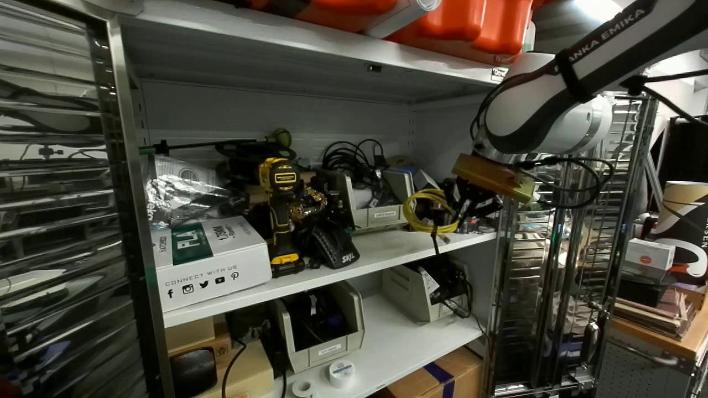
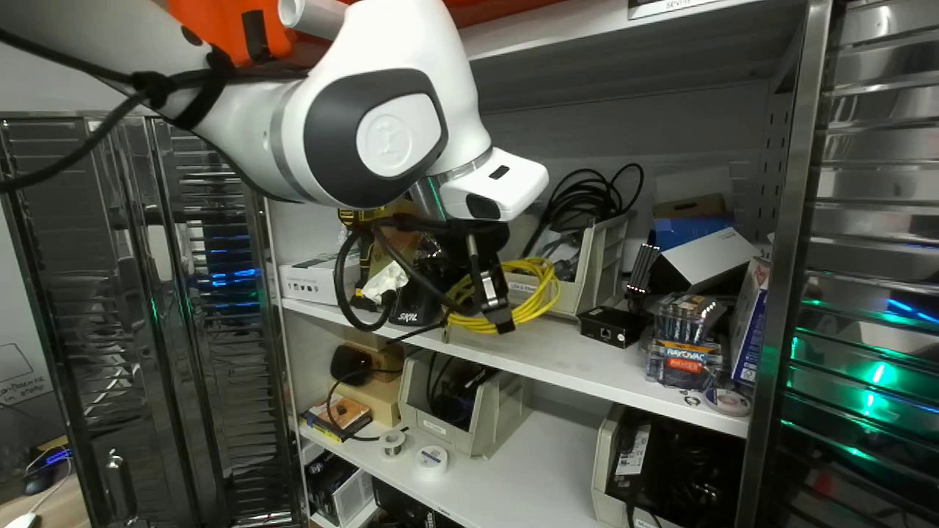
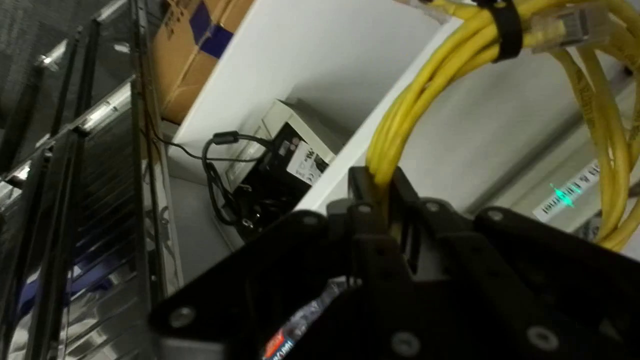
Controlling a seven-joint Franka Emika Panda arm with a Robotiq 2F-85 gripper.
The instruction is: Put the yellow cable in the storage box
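Cable (image 3: 412, 100) hangs coiled by the front edge of the shelf (image 1: 387, 247), outside the nearest bin (image 1: 365, 219). The gripper (image 3: 382, 181) is clamped on one side of the coil, and a strap (image 3: 508, 31) wraps the strands, a plug (image 3: 559, 29) just beside it.

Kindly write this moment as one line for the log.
gripper: closed on yellow cable | cable: coiled, tied, outside Ethernet bin | placement: not yet done
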